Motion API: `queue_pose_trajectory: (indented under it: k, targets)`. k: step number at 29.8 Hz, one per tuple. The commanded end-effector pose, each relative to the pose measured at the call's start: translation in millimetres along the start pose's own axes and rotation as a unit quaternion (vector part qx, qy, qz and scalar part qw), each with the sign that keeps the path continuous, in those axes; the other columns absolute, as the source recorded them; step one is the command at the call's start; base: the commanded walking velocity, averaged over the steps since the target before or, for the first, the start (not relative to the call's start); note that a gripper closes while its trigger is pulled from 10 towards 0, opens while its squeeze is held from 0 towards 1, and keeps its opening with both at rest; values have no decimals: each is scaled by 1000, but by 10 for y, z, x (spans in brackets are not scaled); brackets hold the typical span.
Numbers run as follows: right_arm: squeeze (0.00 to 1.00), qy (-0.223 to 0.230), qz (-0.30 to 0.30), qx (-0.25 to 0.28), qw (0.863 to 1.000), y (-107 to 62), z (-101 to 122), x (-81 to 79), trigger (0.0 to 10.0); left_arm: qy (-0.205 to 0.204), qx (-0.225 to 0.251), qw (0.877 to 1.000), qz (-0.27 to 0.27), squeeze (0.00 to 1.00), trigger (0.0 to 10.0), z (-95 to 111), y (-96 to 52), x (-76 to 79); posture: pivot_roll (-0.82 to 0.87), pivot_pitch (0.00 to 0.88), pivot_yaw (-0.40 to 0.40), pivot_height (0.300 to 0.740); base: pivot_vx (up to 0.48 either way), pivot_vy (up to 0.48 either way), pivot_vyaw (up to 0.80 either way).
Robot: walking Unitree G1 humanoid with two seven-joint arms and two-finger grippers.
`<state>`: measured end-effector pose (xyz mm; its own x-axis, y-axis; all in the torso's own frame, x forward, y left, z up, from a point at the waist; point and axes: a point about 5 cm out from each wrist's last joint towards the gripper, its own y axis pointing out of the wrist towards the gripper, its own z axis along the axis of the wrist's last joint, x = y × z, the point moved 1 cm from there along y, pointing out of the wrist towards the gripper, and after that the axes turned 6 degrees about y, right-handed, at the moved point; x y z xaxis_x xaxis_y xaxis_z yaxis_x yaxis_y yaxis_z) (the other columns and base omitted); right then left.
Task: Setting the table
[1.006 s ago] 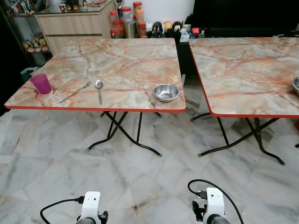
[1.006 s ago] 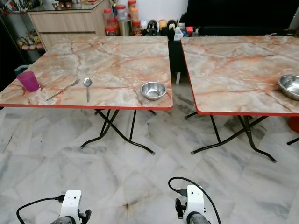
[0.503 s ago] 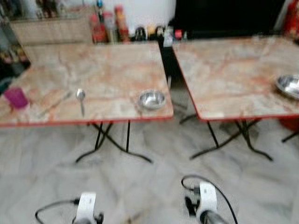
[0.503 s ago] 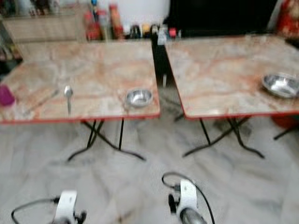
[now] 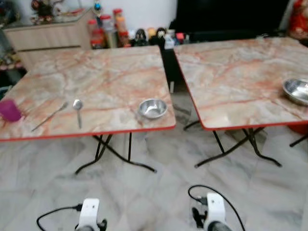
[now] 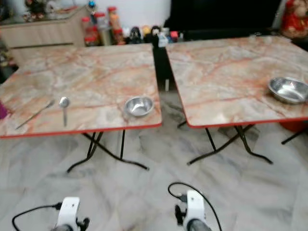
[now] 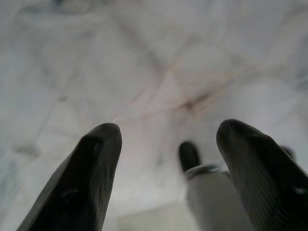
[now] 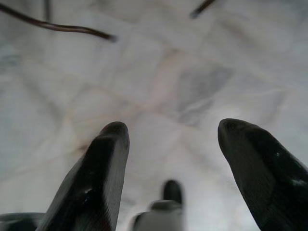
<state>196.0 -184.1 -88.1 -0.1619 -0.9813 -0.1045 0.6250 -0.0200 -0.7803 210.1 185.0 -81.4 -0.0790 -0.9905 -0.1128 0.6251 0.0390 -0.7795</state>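
- The left pincer [image 7: 166,173] hangs low over the marble floor [image 5: 144,192], its two black fingers spread wide with nothing between them and touching nothing.
- The right pincer [image 8: 173,168] hangs the same way, fingers wide apart and empty, pointing down at the floor tiles.
- From the head views both arms sit at the bottom edge, well apart from either tabletop.
- The left tabletop [image 5: 106,72], marbled with a red rim, carries the table things along its near edge.
- A purple cup [image 5: 9,110] stands at that tabletop's front left corner, close to the rim.
- A fork [image 5: 49,116] lies at a slant just right of the cup, and a spoon [image 5: 78,111] lies just beside the fork, bowl end away from the robot; the two are apart.
- A small steel bowl [image 5: 152,108] sits near the right front corner of the left tabletop, close to the red rim.
- The right tabletop [image 5: 231,72] holds a larger steel bowl [image 6: 288,89] toward its right side, near the front edge.
- A narrow gap separates the two tabletops.
- Open floor lies between the robot and both front edges; black folding legs [image 5: 113,154] cross beneath each tabletop.
- A cabinet [image 5: 48,36] and jars [image 5: 108,29] stand behind the left tabletop.
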Motion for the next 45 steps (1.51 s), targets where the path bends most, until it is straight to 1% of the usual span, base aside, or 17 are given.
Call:
queue_pose_trajectory:
  k: [1, 23, 35, 45]
  targets:
    - [0, -1, 15, 13, 1000, 24, 79, -117, 10000, 1, -9, 1000, 13, 0, 10000, -64, -18, -108, -45, 0, 17, 728, 300, 0, 0]
    - [0, -3, 16, 10, 1000, 24, 71, -119, 10000, 1, -8, 1000, 12, 0, 10000, -60, -16, -99, -45, 0, 16, 728, 300, 0, 0]
    - [0, -10, 20, 4, 1000, 20, 41, -125, 10000, 7, -10, 1000, 11, 0, 10000, -75, -19, -96, -44, 0, 15, 728, 293, 0, 0]
    - [0, -19, 26, 5, 999, 24, 54, -152, 10000, 8, 0, 1000, 24, 0, 10000, -62, -25, -146, -44, 0, 15, 728, 0, 0, 0]
